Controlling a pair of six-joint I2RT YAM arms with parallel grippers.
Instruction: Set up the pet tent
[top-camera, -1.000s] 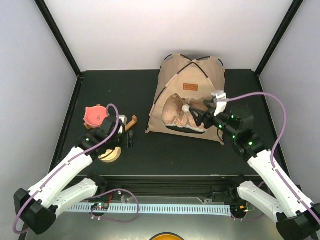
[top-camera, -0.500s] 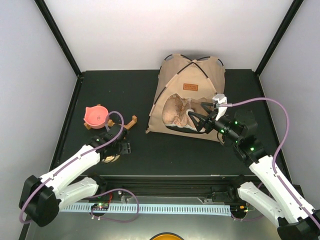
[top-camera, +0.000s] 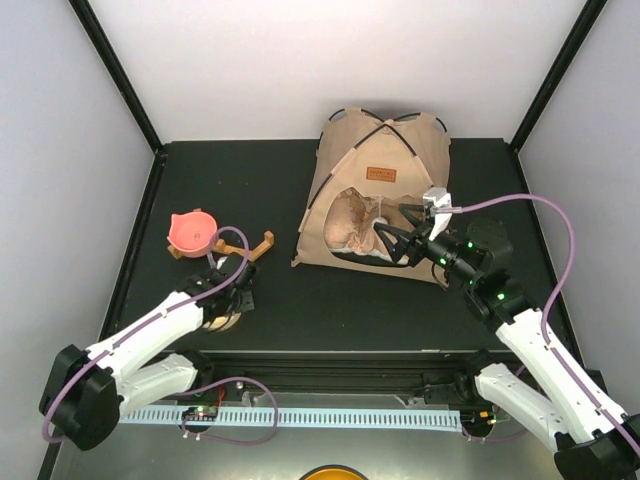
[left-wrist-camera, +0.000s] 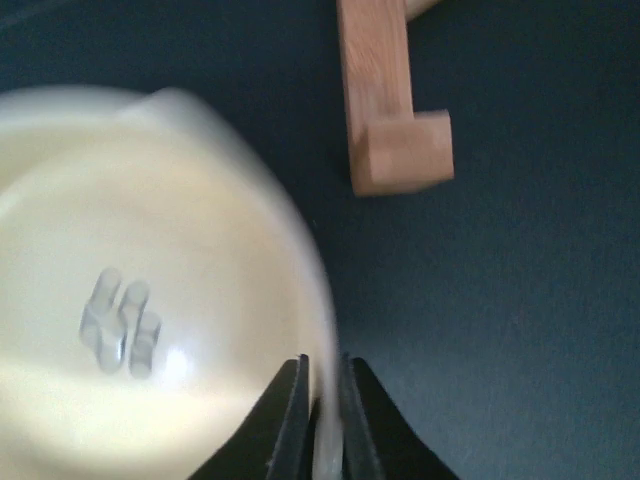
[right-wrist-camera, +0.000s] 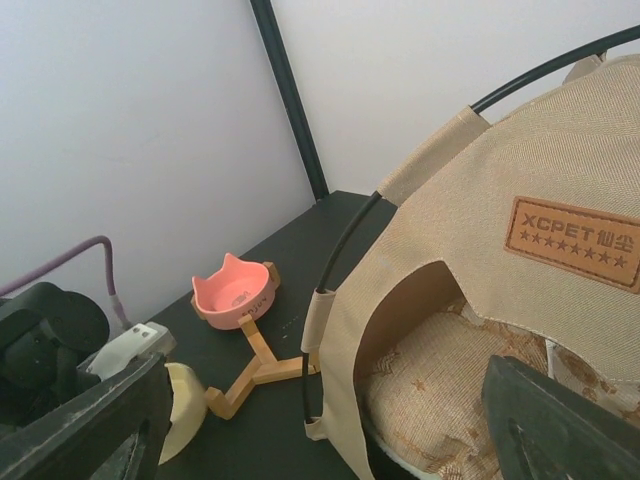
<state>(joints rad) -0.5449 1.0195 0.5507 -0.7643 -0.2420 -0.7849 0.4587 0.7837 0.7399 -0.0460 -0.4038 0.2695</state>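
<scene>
- The pet tent (top-camera: 375, 185) stood up at the back right of the table (top-camera: 330, 300). Its black poles (right-wrist-camera: 338, 270) crossed over the top, and its brown label (right-wrist-camera: 572, 243) faced the front.
- The puffy cushion (top-camera: 350, 218) lay inside the tent door.
- The right gripper (top-camera: 393, 232) was right at the door, beside the cushion. Its fingers were spread wide and held nothing.
- The left gripper (left-wrist-camera: 322, 420) was nearly closed, pinching the thin rim of the cream bowl (left-wrist-camera: 150, 300) near the front left of the table. The wooden stand (left-wrist-camera: 395, 110) lay just beside the bowl, with the pink bowl (top-camera: 193, 231) on its far end.
- I think the right arm was finishing with the cushion. To do this well, it should back straight out of the door with its fingers wide. That way it won't snag the cloth, bump a pole or drag the cushion out.
- The left arm should go slowly, because a rim pinch can slip.
- One second before, the right gripper reached further in and was on the cushion. By this moment it had backed off a little to the right.
- The cushion had bulged out more at the front, and now it sat deeper in.
- The left arm had pulled back toward its base.
- The tent itself had not moved.
</scene>
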